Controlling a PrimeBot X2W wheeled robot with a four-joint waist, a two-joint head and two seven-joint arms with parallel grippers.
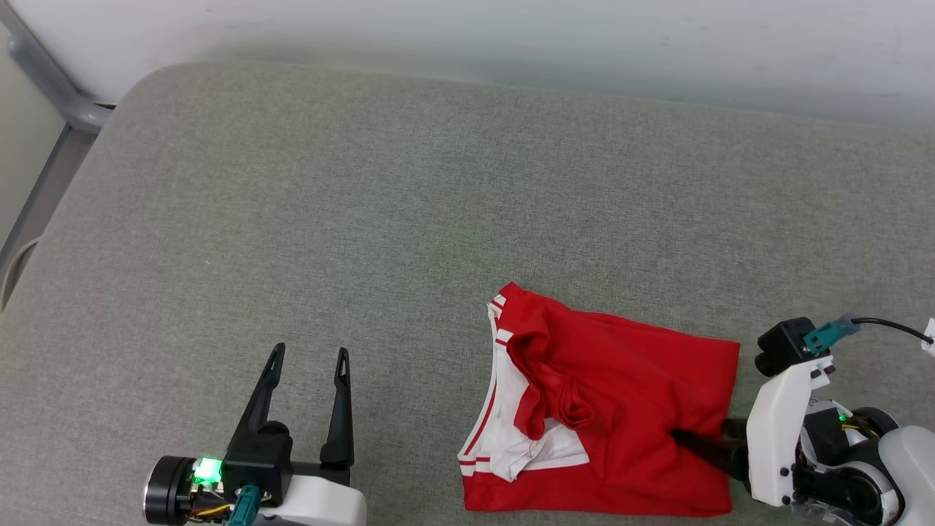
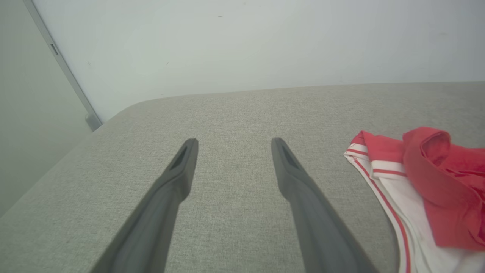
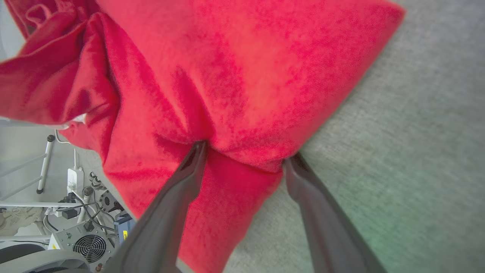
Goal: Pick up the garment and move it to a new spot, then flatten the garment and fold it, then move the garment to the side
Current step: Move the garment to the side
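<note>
Now the rumpled red jersey T-shirt with white sleeves lies on the grey fabric cushion, its right edge between the wide-open fingers of the nearer right gripper; the empty, open left gripper stands well leftward.

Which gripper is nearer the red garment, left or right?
Right. The right gripper touches the garment at its right edge, open fingertips against red fabric. The left gripper is open over the grey cushion, apart from the white-sleeved side.
</note>
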